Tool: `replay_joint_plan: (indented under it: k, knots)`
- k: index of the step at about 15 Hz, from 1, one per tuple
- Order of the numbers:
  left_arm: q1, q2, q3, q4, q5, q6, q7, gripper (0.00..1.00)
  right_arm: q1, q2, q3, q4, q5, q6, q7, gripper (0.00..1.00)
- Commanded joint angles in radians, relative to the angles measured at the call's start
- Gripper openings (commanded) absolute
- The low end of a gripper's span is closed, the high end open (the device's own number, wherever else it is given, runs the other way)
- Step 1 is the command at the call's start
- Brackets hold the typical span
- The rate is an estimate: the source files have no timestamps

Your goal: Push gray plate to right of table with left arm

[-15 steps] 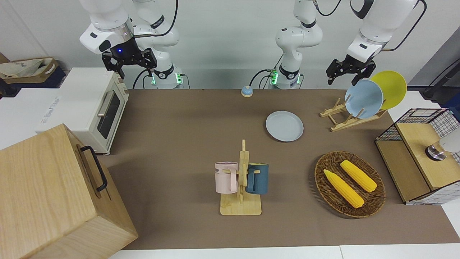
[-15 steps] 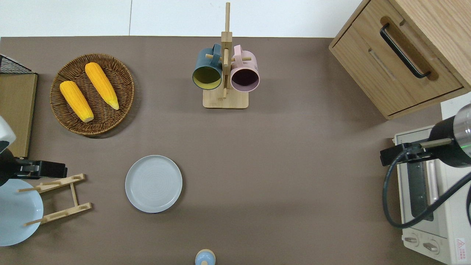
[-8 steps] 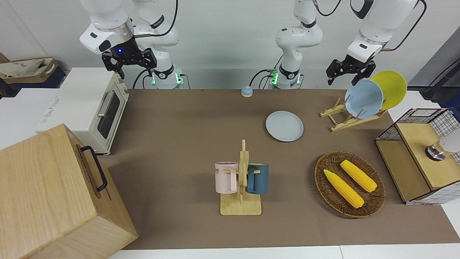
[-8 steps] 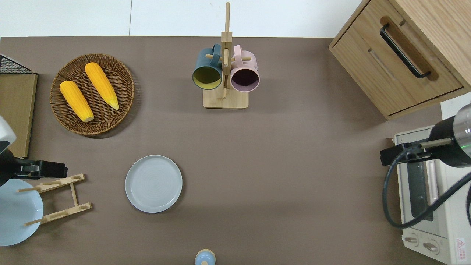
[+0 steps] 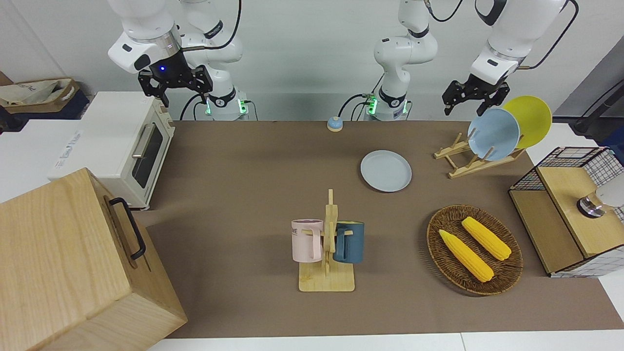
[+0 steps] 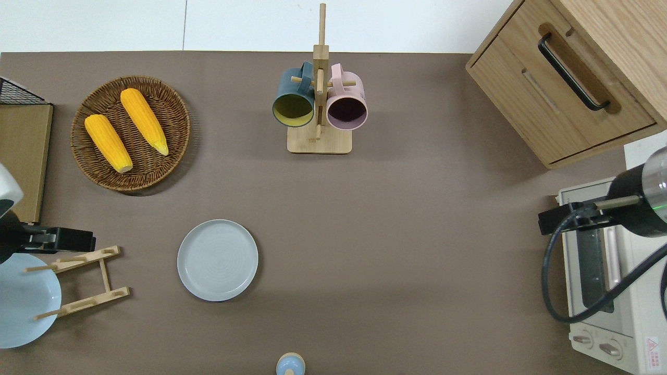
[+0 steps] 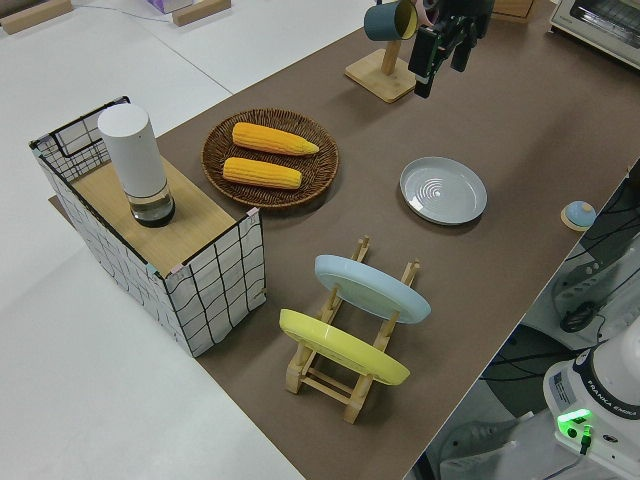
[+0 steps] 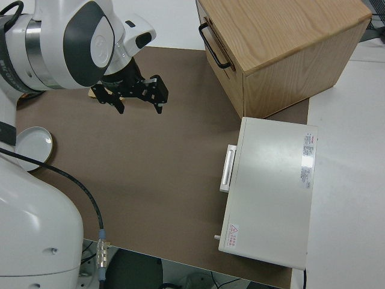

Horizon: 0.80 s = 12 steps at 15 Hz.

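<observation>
Gray plate (image 6: 217,260) flat on the brown tabletop (image 6: 396,250), lower left of centre in the overhead frame, untouched, between the wooden dish rack (image 6: 83,281) and the small blue bell (image 6: 290,364). Left end effector (image 5: 472,99) up in the air at the upper right of the front frame, over the dish rack's light-blue plate (image 5: 493,133), fingers spread and empty. Right arm parked, its end effector (image 5: 175,84) released.

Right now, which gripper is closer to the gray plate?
The left gripper. It hangs over the plate rack's end of the table, not far from the gray plate. The right gripper is parked.
</observation>
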Motion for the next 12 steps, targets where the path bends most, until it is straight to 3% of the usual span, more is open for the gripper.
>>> replay_joint_plan:
  k: [1,12]
  knots:
    - [-0.007,-0.012,-0.002,-0.009,0.014,-0.011,-0.008,1.00,-0.019,-0.002,0.016,0.009,0.004,-0.016,0.012,0.983]
    - [-0.009,-0.058,-0.024,-0.147,0.014,0.015,-0.017,1.00,-0.019,-0.002,0.016,0.009,0.004,-0.016,0.013,0.983]
